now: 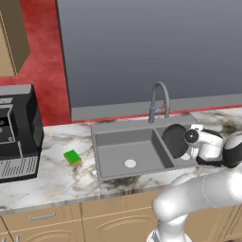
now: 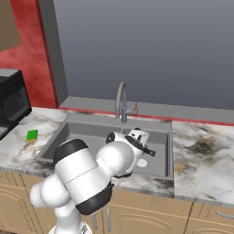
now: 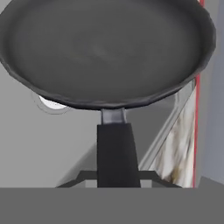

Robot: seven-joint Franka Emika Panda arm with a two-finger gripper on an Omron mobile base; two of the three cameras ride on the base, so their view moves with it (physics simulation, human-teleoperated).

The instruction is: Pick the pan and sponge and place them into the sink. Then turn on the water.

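On the left of the marbled stone counter [image 1: 56, 179], beside the black boxy appliance [image 1: 16, 134], the small rectangular sponge [image 1: 72, 157], bright green on top and yellow beneath, is lying flat, well apart from everything else and just short of the sink's left rim. To its right the wide grey double-basin sink [image 1: 111, 127] is sitting with a round white drain [image 1: 130, 163] showing in its left basin, and the grey arched gooseneck faucet [image 1: 158, 101] is standing behind the divider.

Further right, the dark grey-black round shallow pan [image 3: 105, 48] is hanging tilted over the right basin, its straight dark handle [image 3: 114, 153] running down between the fingers of the two-finger gripper [image 3: 114, 181], which is clamped tightly on it. The pan's inner face is looking smooth and matte.

The white arm is covering much of the right basin in both base views, and the fingertips themselves are hard to make out behind the handle.

The left basin is lying open, and bare counter is stretching beyond the sink's right rim.
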